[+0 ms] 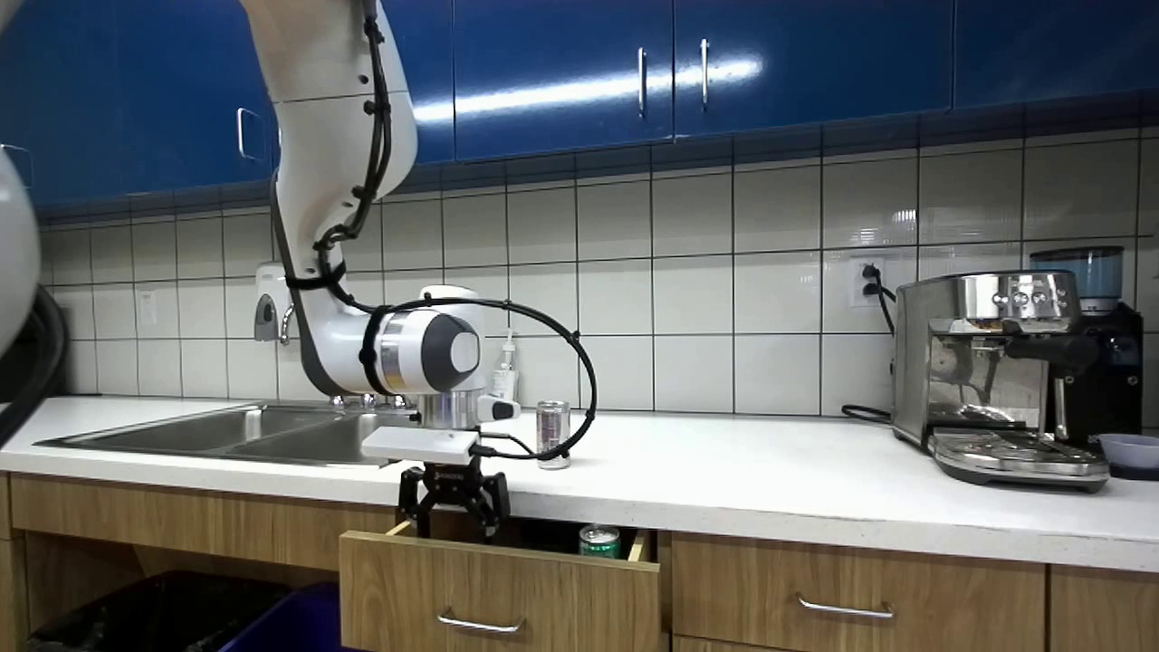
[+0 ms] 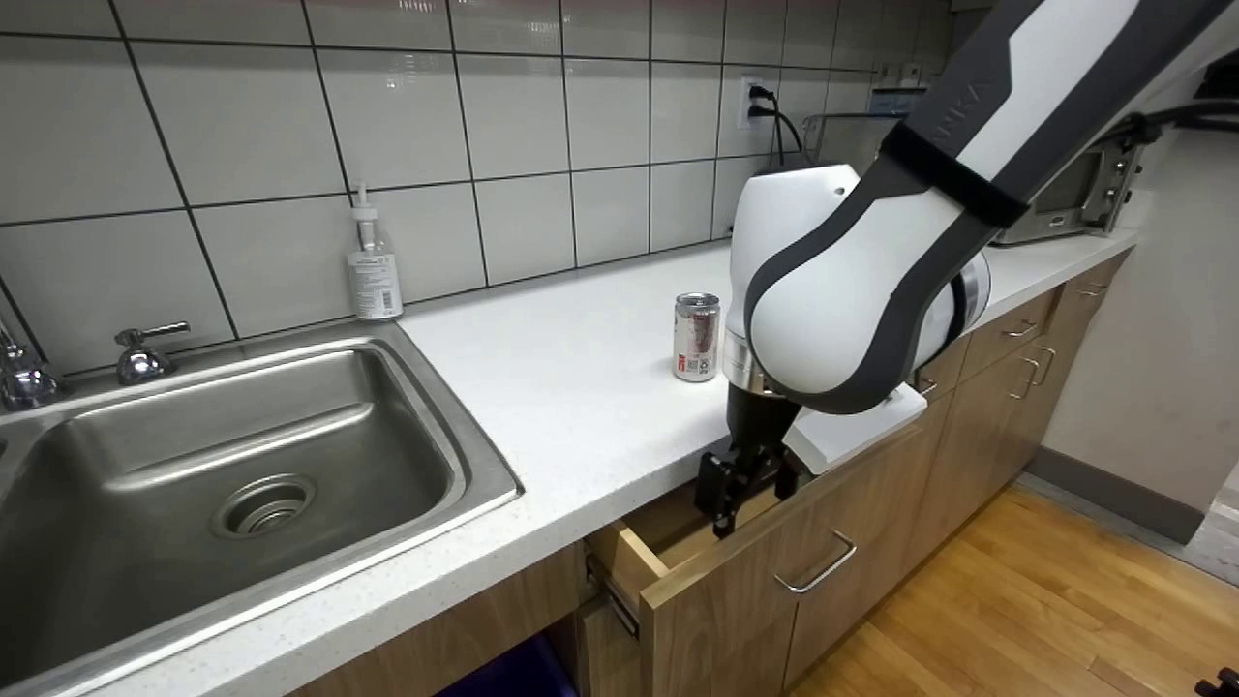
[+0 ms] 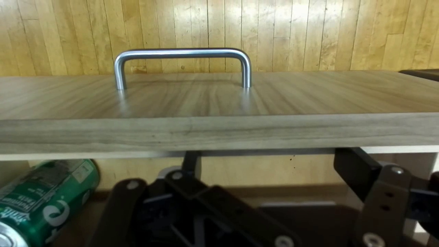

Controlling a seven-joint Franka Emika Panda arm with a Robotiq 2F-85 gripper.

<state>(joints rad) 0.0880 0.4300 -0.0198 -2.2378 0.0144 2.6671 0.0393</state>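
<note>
Holds the hand (image 1: 457, 525) spread wide, partly inside the open drawer (image 2: 627, 557), just behind the wooden front (image 1: 561, 598). Has a green can (image 1: 599, 545) near it in the same drawer, and a silver can (image 2: 696, 339) upright on the white tabletop (image 2: 552, 397) above.

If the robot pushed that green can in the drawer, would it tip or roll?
The green can stands upright in the drawer, so a high push might tip it. Its round sides would probably let it roll once it's down. The smooth, shiny surface could make it slippery to grab.
</note>
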